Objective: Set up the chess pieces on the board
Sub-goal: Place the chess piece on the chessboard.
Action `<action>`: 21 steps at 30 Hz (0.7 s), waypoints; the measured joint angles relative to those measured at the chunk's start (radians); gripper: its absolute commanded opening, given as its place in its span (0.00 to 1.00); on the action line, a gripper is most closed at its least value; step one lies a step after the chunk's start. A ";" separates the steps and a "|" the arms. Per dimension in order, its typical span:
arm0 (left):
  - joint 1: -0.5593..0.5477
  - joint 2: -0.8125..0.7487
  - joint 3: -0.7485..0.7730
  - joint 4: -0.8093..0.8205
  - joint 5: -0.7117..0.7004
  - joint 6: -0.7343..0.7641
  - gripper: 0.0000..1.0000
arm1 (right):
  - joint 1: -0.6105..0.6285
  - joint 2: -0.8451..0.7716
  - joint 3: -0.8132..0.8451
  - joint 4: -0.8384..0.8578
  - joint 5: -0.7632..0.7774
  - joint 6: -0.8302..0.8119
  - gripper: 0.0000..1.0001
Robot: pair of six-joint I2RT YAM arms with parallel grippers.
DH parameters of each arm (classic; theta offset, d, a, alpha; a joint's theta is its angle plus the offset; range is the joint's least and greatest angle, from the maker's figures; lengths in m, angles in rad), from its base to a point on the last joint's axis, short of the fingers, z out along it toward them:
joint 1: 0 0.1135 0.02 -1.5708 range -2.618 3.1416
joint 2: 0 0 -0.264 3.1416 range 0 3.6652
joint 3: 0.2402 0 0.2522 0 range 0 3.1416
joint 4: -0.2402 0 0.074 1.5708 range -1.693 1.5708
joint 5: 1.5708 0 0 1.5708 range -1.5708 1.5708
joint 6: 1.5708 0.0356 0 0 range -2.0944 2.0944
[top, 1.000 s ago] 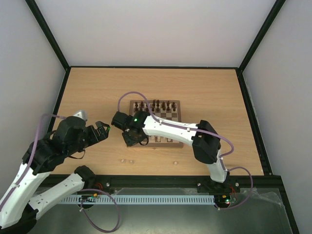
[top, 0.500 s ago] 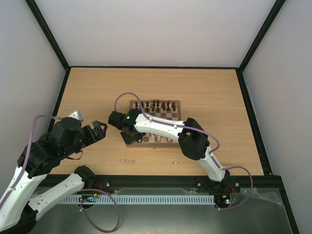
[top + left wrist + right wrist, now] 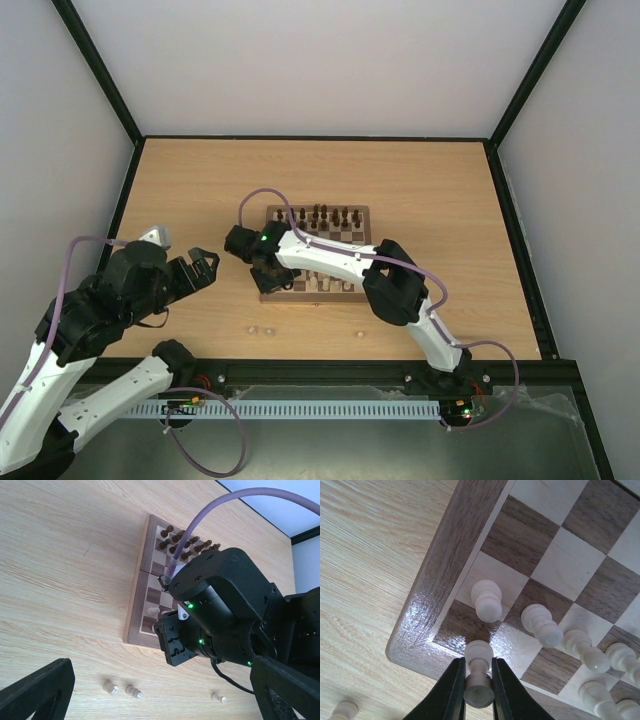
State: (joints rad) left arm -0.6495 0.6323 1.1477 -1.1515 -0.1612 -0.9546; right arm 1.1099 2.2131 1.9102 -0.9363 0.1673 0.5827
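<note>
The right gripper (image 3: 479, 682) is closed on a cream piece (image 3: 479, 652); the piece's long axis points down at the dark near-left corner square of the board (image 3: 437, 585) — whether it touches, I cannot tell; a cream pawn (image 3: 487, 600) stands just beyond. The wood is turned and smooth, the board glossy; the left gripper (image 3: 205, 270) hangs wide open, well apart — the right arm is the nearer one.

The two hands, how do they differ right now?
The left hand stands wide open and empty; the right hand is shut on a cream chess piece. The left hand is off the board, over the tabletop to its left; the right hand is at the board's corner square, beside other cream pieces. Both are black with two fingers.
</note>
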 measured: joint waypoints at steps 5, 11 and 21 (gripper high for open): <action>0.000 0.000 0.000 0.000 -0.002 0.000 0.99 | 0.000 0.009 0.000 0.000 -0.003 -0.001 0.13; 0.000 0.000 0.000 0.000 -0.005 0.000 0.99 | 0.000 0.017 0.000 0.003 -0.008 -0.003 0.15; 0.000 -0.002 0.000 0.000 -0.009 0.000 0.99 | 0.000 0.021 0.000 0.019 -0.013 -0.008 0.16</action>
State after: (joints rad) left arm -0.6495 0.6304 1.1477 -1.1515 -0.1699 -0.9546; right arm 1.1099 2.2337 1.9106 -0.9169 0.1539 0.5747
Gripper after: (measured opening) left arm 0.991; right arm 0.159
